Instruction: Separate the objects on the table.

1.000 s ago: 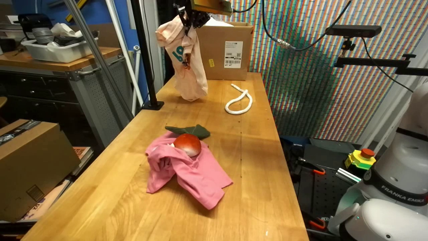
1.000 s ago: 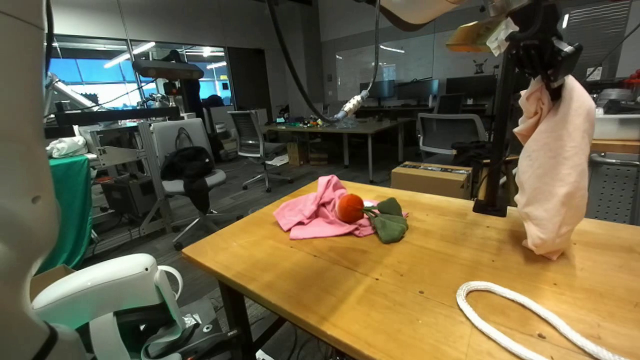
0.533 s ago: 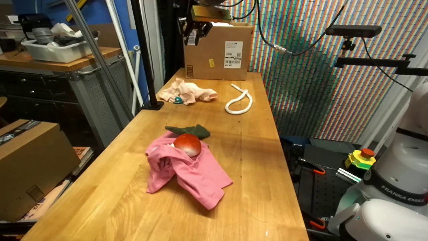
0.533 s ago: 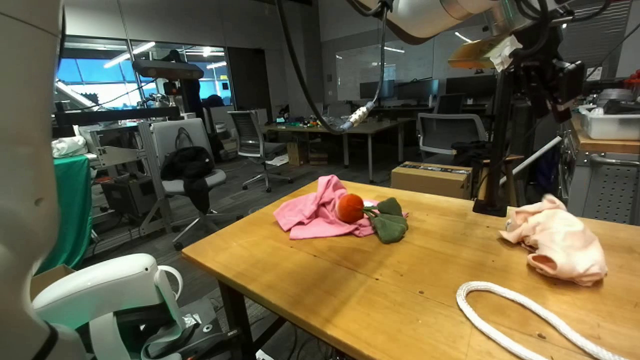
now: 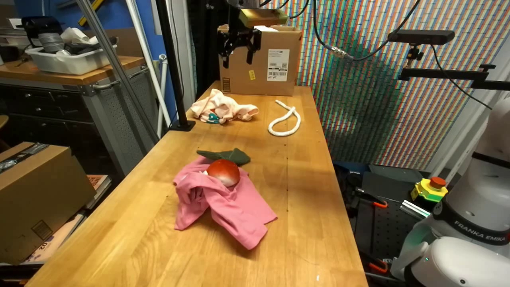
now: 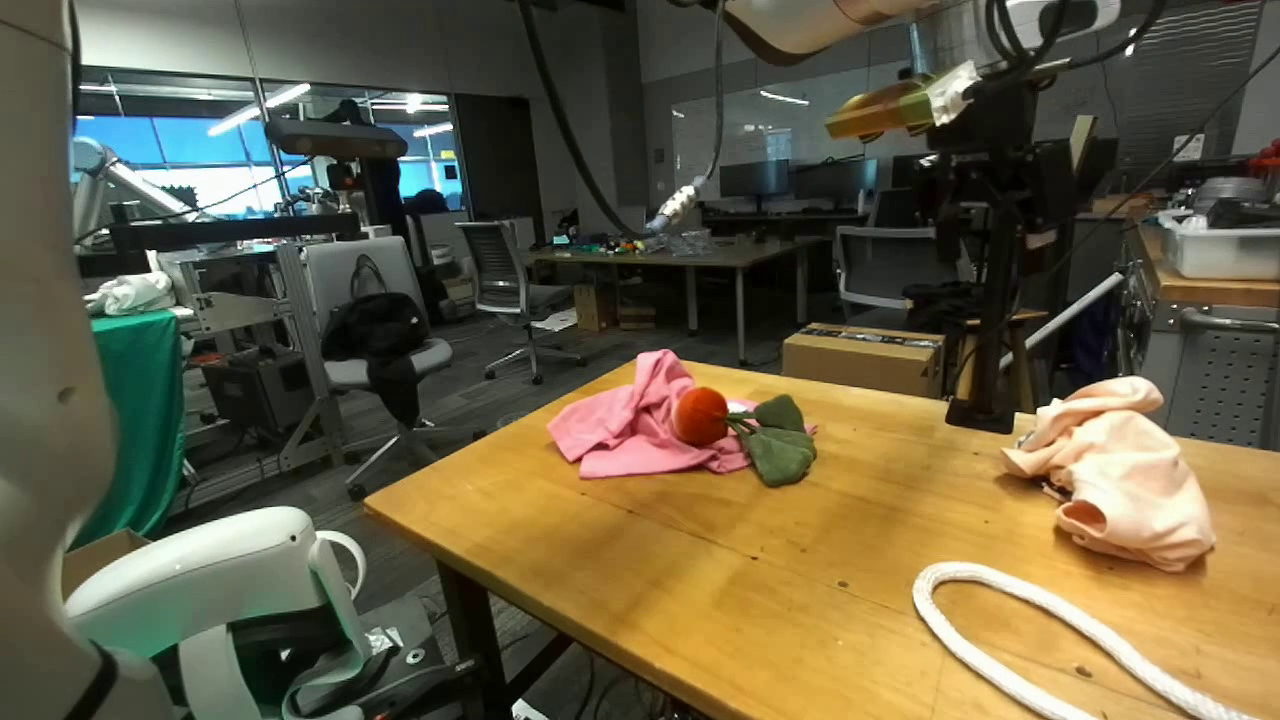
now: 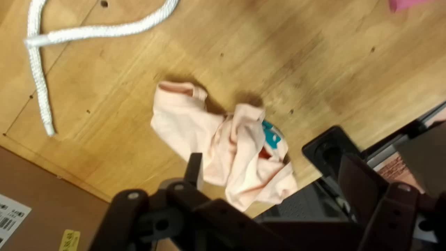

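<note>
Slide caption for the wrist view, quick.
Open, empty gripper above the wooden table, where a crumpled peach cloth lies apart from a white rope.

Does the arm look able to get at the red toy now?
Probably yes: the end effector hangs open, holding nothing, and the red toy is uncovered on top. The pink cloth is bunched against it, though, and might snag.

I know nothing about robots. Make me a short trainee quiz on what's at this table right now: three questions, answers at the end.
1. True or false: the gripper stands open, gripping nothing.
2. Fill in the colour: the print on the peach cloth is ____.
3. Which touches the pink cloth: (a) the white rope, (b) the red-orange ball, (c) the peach cloth?

Key: 1 true; 2 teal; 3 b.
</note>
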